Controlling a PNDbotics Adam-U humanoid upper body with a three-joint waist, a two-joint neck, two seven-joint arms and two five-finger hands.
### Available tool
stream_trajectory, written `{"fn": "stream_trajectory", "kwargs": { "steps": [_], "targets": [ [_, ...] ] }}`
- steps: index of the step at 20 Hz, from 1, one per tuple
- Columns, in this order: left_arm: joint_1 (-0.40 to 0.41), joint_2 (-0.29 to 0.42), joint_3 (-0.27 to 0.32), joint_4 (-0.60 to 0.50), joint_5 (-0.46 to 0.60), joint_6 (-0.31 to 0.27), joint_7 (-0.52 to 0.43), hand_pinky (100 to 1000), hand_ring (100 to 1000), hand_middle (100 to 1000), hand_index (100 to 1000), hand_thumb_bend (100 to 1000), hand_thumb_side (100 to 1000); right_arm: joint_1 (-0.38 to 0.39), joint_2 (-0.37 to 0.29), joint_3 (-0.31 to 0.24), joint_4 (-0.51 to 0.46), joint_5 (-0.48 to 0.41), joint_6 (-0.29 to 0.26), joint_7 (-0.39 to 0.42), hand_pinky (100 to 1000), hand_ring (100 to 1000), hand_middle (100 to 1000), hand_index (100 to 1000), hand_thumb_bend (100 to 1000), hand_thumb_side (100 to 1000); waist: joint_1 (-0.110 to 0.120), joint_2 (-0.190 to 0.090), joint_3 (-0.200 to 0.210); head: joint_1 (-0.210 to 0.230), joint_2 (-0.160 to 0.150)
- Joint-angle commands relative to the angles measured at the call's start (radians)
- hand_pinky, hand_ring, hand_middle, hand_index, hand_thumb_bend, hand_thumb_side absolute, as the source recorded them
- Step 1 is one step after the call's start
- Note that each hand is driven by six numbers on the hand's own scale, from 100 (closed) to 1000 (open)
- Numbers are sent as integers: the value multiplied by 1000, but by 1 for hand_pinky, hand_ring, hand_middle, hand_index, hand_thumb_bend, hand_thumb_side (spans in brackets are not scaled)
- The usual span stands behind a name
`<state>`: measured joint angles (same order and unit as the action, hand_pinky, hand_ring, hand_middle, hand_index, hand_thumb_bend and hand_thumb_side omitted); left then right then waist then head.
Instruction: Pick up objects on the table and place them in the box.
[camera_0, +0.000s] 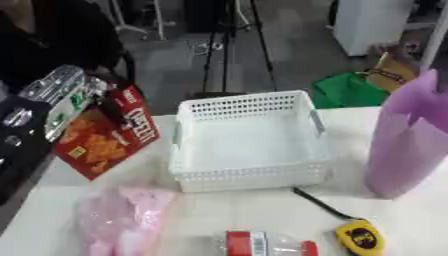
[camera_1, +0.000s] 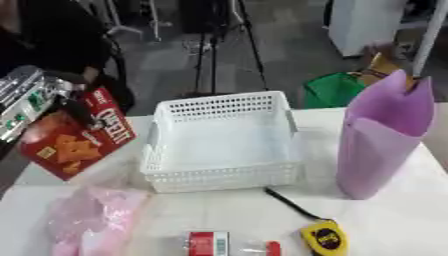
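Basket (camera_0: 249, 145): white perforated plastic, rectangular, slotted walls, at the centre of the white counter (camera_1: 394, 220), nothing lying in it.

Cracker box (camera_0: 105, 134): red glossy cardboard, flat rectangular carton printed with orange square crackers, tilted and lifted at 9 o'clock of the basket. The left hand (camera_0: 107, 102), black with silver metal parts, has its fingers curled over the carton's upper edge, gripping it (right hand shows in neither view).

Pink bag (camera_0: 122, 220): thin translucent film, crumpled and soft, at 7 o'clock on the counter.

Bottle (camera_1: 229, 245): clear plastic, lying on its side with a red-and-white label, at 6 o'clock near the front edge.

Tape measure (camera_1: 325, 237): rounded yellow casing with a dark centre, black strap trailing toward the basket, at 5 o'clock.

Purple container (camera_1: 385, 135): matte, smooth, standing upright, at 3 o'clock, apart from the basket.
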<state>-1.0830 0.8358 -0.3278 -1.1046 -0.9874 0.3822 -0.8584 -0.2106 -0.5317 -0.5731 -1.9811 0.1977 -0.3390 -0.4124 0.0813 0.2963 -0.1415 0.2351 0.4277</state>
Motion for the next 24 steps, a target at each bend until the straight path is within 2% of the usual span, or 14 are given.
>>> {"fn": "stream_trajectory", "kwargs": {
  "steps": [1,3,4,8,13,14,24],
  "targets": [
    [-30,45,32,-35,-18,54,-49,658,630,454,560,274,425,-2,-24,-11,-19,-2,3,-6,749,755,712,700,100,795,-5,-28,3,-1,7],
    [-33,48,42,-48,-27,54,-49,655,624,453,558,245,411,-2,-24,-12,-19,-2,5,-7,750,755,712,699,100,795,-5,-30,6,-2,9],
    [-33,49,46,-54,-31,53,-49,655,624,453,558,271,416,-2,-25,-12,-19,-2,5,-8,750,755,712,699,100,795,-5,-31,7,-1,10],
    [-39,53,65,-81,-46,54,-49,643,614,452,553,254,397,0,-24,-11,-19,-2,8,-9,751,755,712,698,100,795,-5,-35,10,-3,12],
    [-44,60,101,-167,-52,74,-49,645,610,447,547,216,391,2,-25,-11,-19,0,13,-12,751,755,712,697,100,795,-6,-41,17,-16,19],
    [-48,62,109,-188,-57,78,-49,639,603,434,536,183,380,2,-25,-10,-19,0,14,-12,751,755,712,697,100,794,-7,-45,21,-20,23],
    [-62,62,153,-349,-74,97,-49,617,578,403,517,132,370,6,-27,-4,-19,5,22,-22,751,755,711,696,100,795,-13,-66,39,-43,42]
  ]
}}
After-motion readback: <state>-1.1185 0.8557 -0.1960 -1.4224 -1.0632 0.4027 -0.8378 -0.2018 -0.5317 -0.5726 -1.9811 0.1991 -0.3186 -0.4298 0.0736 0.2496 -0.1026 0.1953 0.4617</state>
